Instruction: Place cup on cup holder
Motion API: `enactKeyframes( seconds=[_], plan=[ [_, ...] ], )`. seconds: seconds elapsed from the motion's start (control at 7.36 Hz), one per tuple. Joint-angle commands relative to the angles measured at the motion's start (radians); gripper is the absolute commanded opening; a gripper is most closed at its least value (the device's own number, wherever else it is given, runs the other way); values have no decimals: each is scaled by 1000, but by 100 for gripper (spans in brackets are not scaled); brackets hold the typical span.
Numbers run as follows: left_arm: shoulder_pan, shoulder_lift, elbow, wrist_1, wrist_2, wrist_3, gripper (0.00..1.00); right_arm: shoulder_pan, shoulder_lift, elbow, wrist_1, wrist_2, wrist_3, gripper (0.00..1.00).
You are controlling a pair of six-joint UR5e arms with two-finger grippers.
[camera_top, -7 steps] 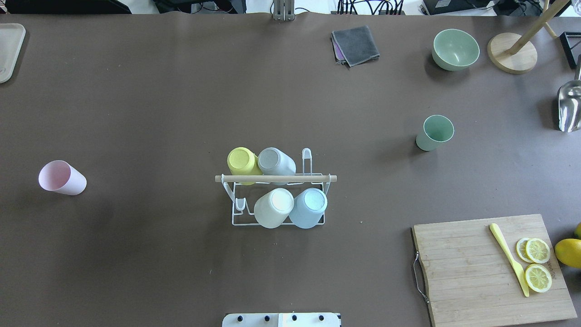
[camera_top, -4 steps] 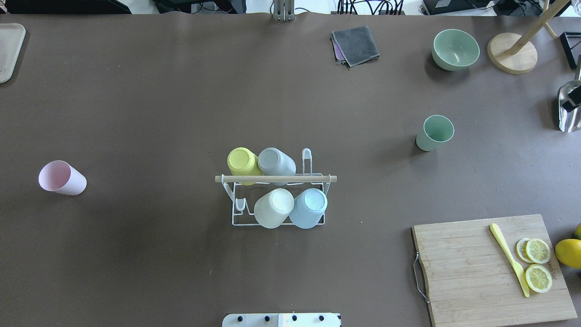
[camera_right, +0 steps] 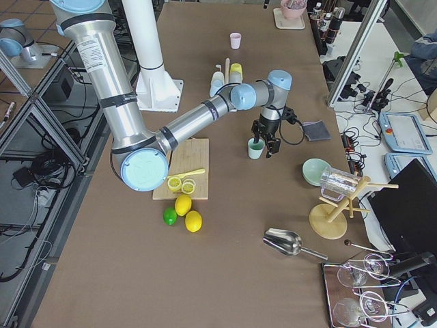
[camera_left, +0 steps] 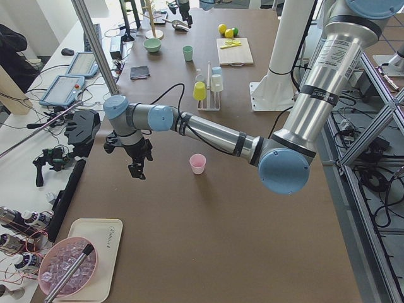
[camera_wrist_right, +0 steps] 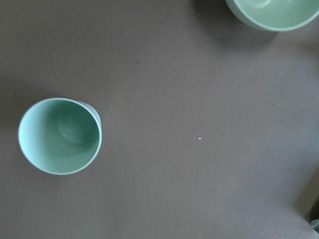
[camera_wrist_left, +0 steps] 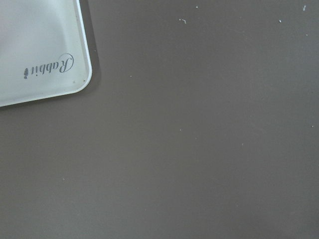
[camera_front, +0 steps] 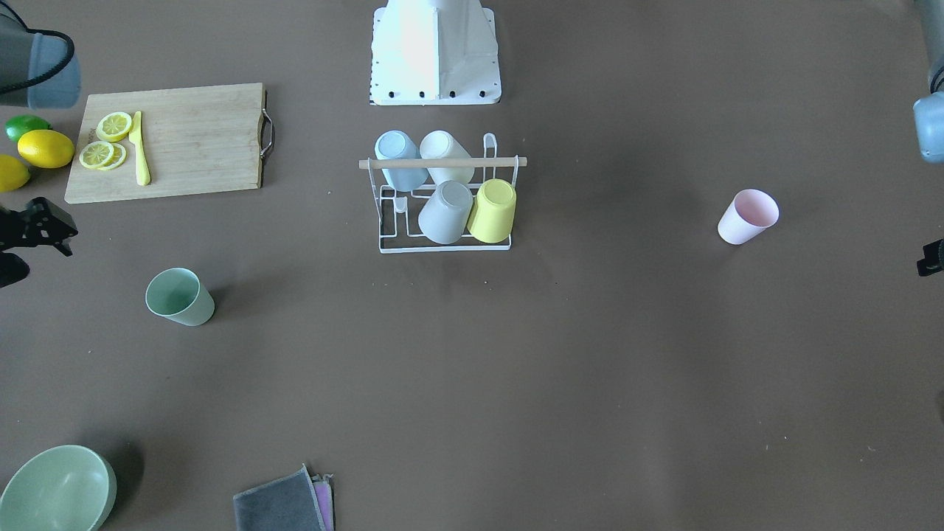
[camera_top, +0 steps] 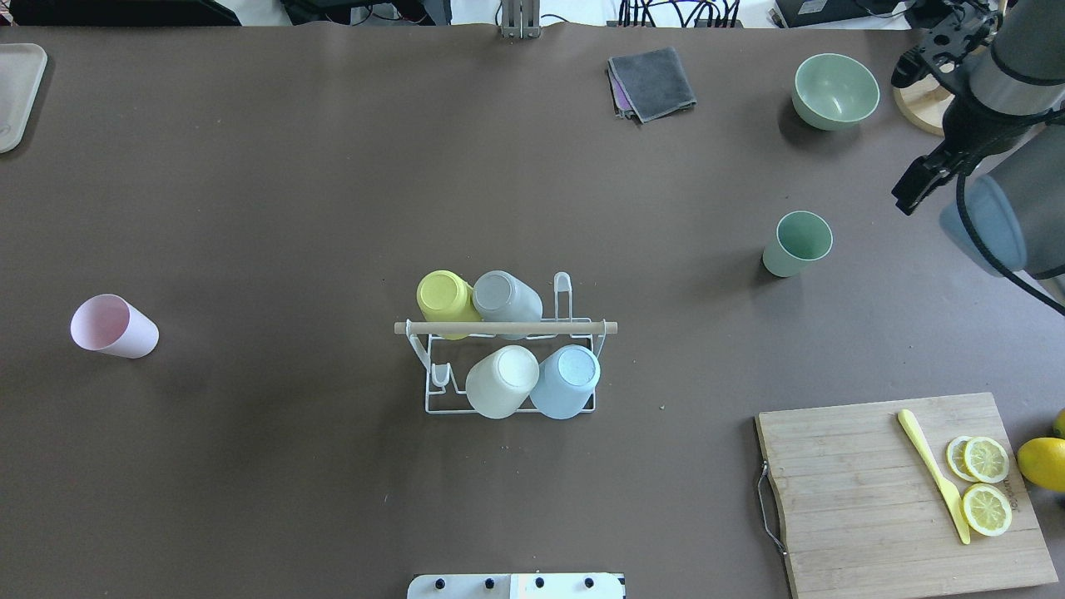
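Now our right gripper [camera_right: 265, 149] hovers near the green cup [camera_top: 797, 243] by the table's right edge; it is open. Descending off-centre could tip it, and 4 cups crowd the mid-table rack [camera_top: 506, 328].

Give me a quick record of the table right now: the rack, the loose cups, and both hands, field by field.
cup holder: mid-table, four cups upside down on it, two prongs free
green cup: upright on the table, loose
pink cup: upright on the table, loose
right hand: open, empty, in the air near the green cup
left hand: in the air past the pink cup; open
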Motion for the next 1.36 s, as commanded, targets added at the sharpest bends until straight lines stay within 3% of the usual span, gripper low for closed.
enactKeyframes(
  seconds=[0.0,0.41,0.68,0.95,1.22],
  plan=[
    [178,-41,6,35,-22,-123,98,-79,104,-61,-49,-49,-9,100],
    [292,-87,8,137,-25,-141,98,-109,405,-394,-148,-52,-104,100],
    [306,-82,22,150,-25,-15,98,-166,502,-548,-148,-118,-165,100],
    [320,-136,133,210,-25,121,98,-202,612,-720,-148,-164,-254,100],
    [343,-147,181,210,-27,135,98,-246,613,-751,-148,-242,-319,100]
  ],
)
